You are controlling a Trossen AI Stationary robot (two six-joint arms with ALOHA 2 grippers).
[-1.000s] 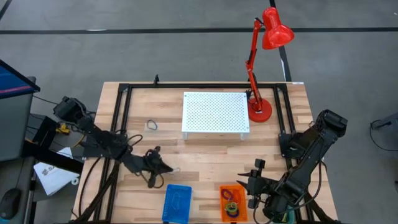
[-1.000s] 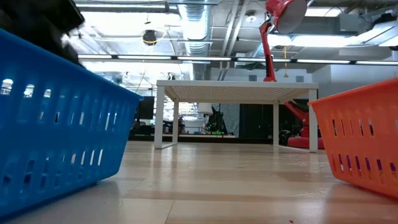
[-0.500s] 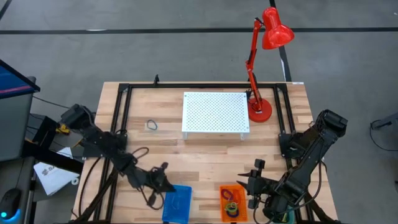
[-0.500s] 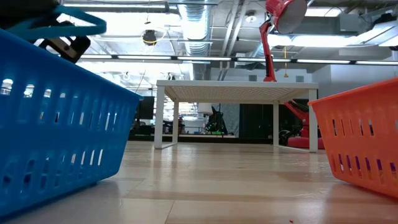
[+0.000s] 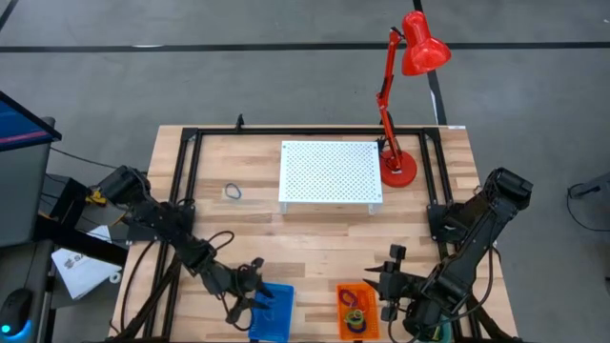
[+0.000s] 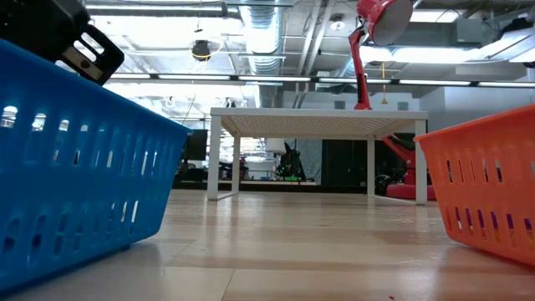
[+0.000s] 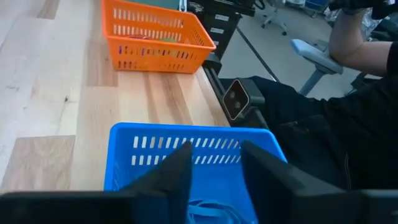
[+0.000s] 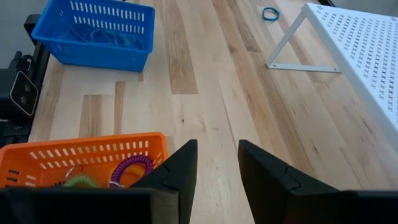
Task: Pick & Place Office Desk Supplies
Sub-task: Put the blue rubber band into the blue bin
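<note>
Over the blue basket [image 5: 272, 311] at the front edge of the table [image 5: 315, 243], the left arm is stretched out low and diagonal, with the left gripper [image 5: 259, 296] sitting right at the basket's rim. Its fingers are parted with nothing between them, and the left wrist view shows a blue loop [image 7: 208, 210] lying in the basket just below them. The right gripper [image 5: 393, 283] hangs by the orange basket [image 5: 356, 310], fingers apart and empty too.

From overhead you can see another loop [image 5: 232, 191] alone on the wood, left of the white perforated stand [image 5: 330, 171], with the red lamp [image 5: 408, 86] at the back right. The right wrist view picks up a purple coil [image 8: 130, 168] and something green in the orange basket. The low view mostly shows basket walls and only a dark bit of the left arm above the blue one. A person's arm shows off the table in the left wrist view.
</note>
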